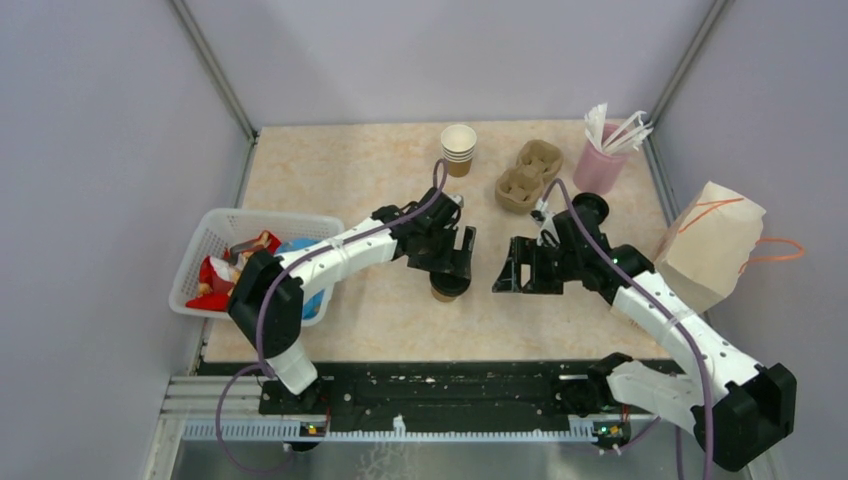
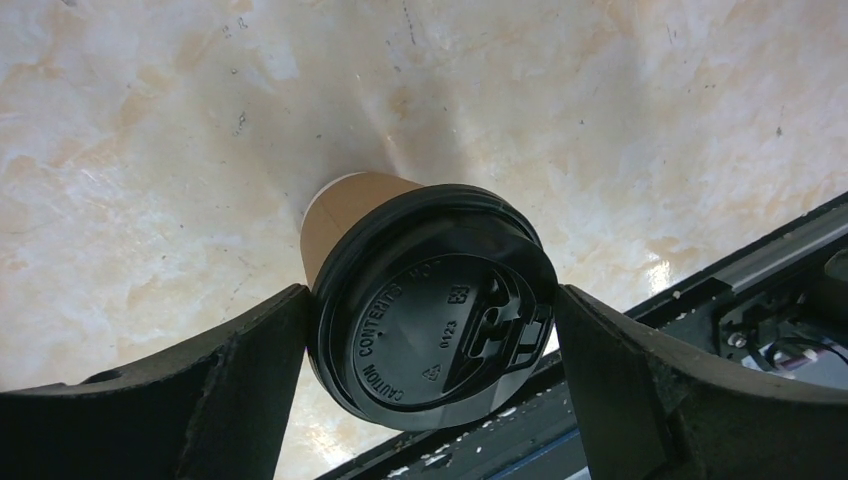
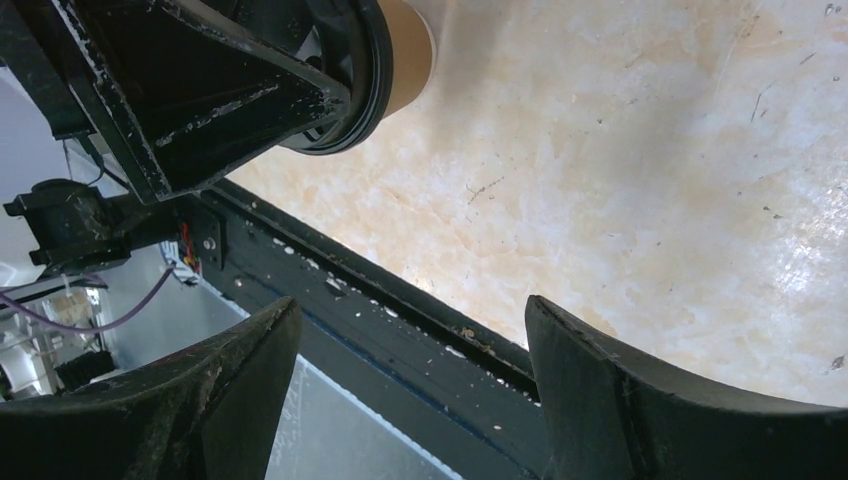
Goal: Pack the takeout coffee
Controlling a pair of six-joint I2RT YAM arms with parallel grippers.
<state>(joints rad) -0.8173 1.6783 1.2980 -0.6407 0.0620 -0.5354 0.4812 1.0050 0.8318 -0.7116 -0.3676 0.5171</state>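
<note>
White plastic basket [image 1: 215, 235] sat at far left of the table [image 1: 340, 170], w/ red packets and sth blue inside. L arm reached from there to table ctr. L gripper [image 2: 430, 300] was open over the lidded cup [image 1: 448, 291]: both fingers [image 2: 250, 370] were on opposite sides of its black lid [image 2: 440, 340], per the L wrist view. Cup looked upright and resting on the marble-look top, nearer the front edge than the back, w/ brown wall showing below the lid. Lid text read "CAUTION CONTENTS HOT".

Well behind it stood an open paper cup [image 1: 458, 148], upright, cream inside. It poss. was a stack of several, couldn't tell.

R gripper [image 3: 408, 303] hung just right of the L one, apart from it, jaws spread wide over bare table and the black front rail [image 3: 330, 270], gripping nothing.

Pulp carrier [image 1: 528, 175] lay at the back, right of the open cup. Pink cup [image 1: 598, 168] of white sticks [image 1: 615, 128] stood just beside it. Brown paper bag [image 1: 712, 245] w/ orange handles sat tilted at the far right edge.
</note>
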